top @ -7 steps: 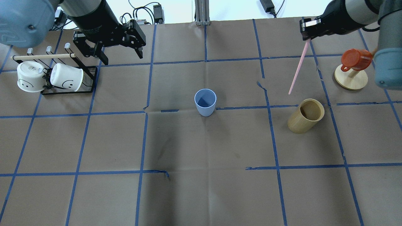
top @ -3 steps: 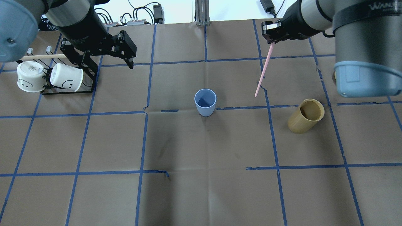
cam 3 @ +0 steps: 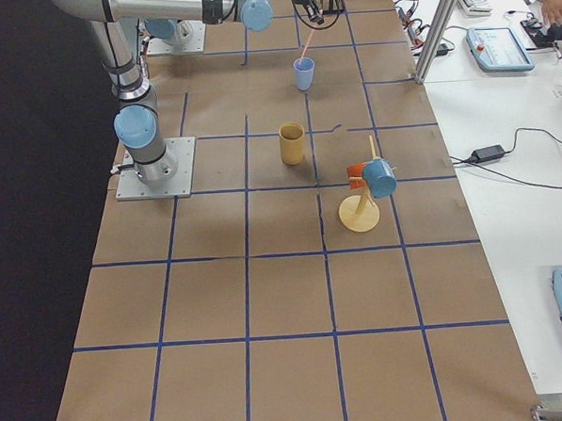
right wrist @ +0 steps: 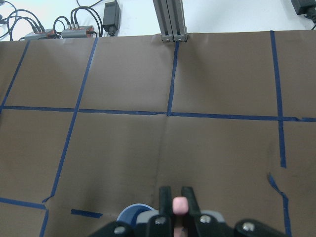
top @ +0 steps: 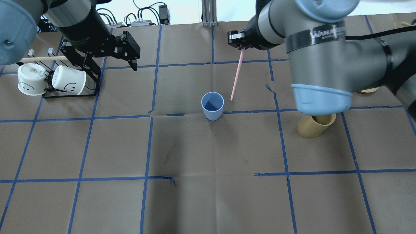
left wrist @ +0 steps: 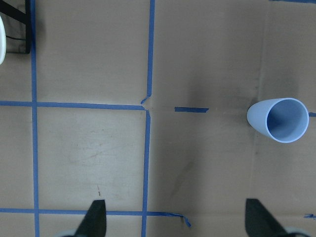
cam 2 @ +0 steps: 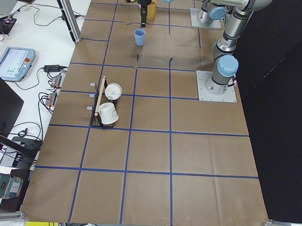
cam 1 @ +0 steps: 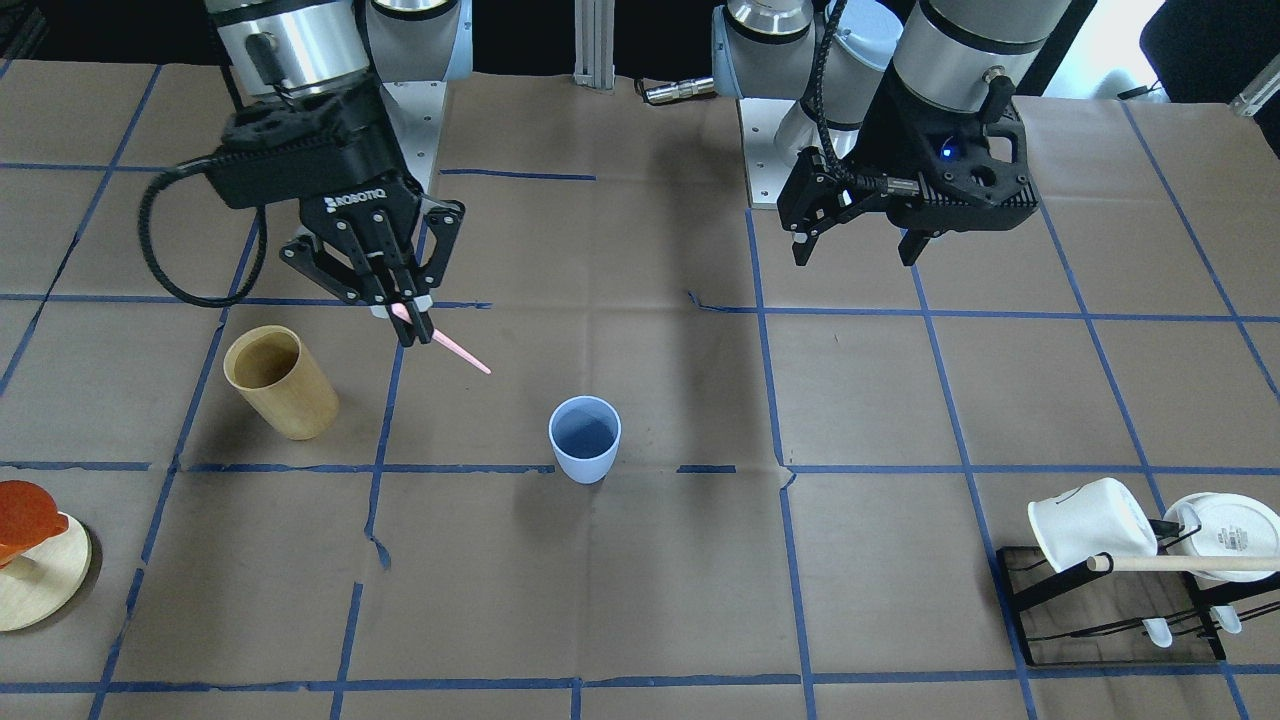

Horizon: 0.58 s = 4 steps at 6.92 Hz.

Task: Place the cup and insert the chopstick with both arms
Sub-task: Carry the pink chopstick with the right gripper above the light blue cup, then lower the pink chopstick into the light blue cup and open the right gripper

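The pale blue cup point(cam 1: 585, 440) stands upright and empty at the table's middle; it also shows in the overhead view point(top: 212, 105) and the left wrist view point(left wrist: 279, 120). My right gripper point(top: 242, 48) is shut on the top end of the pink chopstick point(top: 236, 76), which hangs tilted with its lower tip just right of the cup's rim, above the table. In the front view the right gripper point(cam 1: 405, 320) holds the chopstick point(cam 1: 445, 345) beyond the cup. My left gripper point(top: 113, 66) is open and empty, high near the mug rack, away from the cup.
A tan wooden cup point(top: 312, 128) stands right of the blue cup, partly hidden by my right arm. A black rack with two white mugs point(top: 52, 79) and a dowel is at the far left. An orange mug on a wooden stand point(cam 1: 25, 540) is at the right end.
My right gripper has carried the chopstick leftward from the table's right side to just right of the blue cup. My left gripper drew back slightly toward the rack, still open.
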### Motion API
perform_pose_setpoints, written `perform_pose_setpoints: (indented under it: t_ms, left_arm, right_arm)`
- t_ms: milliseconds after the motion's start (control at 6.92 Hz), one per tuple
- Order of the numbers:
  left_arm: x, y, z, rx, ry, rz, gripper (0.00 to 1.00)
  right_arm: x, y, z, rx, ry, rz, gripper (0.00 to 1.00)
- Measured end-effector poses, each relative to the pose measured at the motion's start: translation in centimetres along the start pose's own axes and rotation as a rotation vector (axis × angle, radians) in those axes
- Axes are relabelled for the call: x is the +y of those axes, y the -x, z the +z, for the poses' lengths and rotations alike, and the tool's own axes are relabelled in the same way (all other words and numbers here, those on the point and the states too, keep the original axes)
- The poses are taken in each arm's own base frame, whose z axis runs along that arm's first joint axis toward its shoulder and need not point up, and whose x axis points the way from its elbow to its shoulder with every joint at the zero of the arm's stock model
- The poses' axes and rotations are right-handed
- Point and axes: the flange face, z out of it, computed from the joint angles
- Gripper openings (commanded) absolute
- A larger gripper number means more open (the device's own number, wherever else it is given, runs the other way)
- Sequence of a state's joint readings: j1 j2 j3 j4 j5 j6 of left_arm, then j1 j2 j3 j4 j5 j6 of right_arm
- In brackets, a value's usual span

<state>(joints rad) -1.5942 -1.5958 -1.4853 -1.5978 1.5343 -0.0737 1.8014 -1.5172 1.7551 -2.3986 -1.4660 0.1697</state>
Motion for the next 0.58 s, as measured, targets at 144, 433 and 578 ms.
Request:
perform_pose_setpoints:
  t_ms: [144, 433, 578]
  left_arm:
    - [0.1, 0.0, -0.1, 0.000, 0.000, -0.001, 1.00]
    - [0.2, 0.1, 0.0, -0.001, 0.004, 0.004, 1.00]
    - [0.0, 0.1, 0.2, -0.001, 0.009, 0.016, 1.00]
  right_arm:
    - [0.5, 1.6, 1.2, 0.009, -0.014, -0.013, 0.08]
    - [0.8, 2.6, 2.6, 0.010, -0.021, 0.004, 0.08]
    - [0.9, 2.7, 3.2, 0.008, -0.020, 0.018, 0.08]
